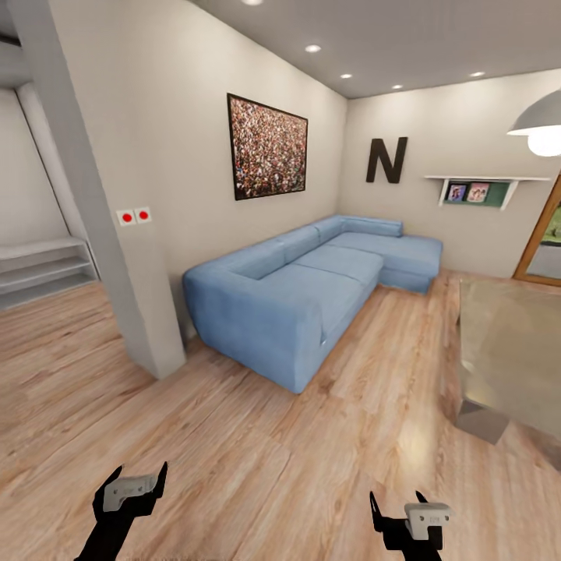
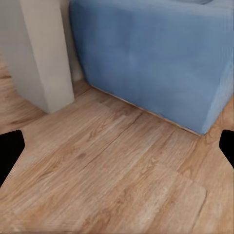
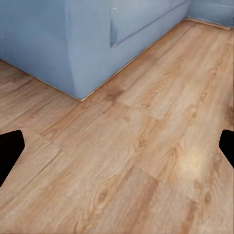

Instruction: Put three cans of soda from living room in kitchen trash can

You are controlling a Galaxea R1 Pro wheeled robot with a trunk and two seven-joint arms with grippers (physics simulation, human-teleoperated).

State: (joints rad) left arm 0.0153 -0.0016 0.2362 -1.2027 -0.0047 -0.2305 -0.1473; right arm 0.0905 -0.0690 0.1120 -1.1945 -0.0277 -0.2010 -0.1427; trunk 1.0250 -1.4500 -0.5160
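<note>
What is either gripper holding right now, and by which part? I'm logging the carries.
Nothing is held. The left gripper and right gripper are both open, with bare wood floor between the fingers.

Living room; blue sofa (image 1: 312,288)

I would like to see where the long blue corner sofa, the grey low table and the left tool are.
Long blue corner sofa (image 1: 312,288), head view, seat cushion.
Grey low table (image 1: 510,351), head view, bare top surface.
Left tool (image 1: 132,477), head view, between its fingertips.
</note>
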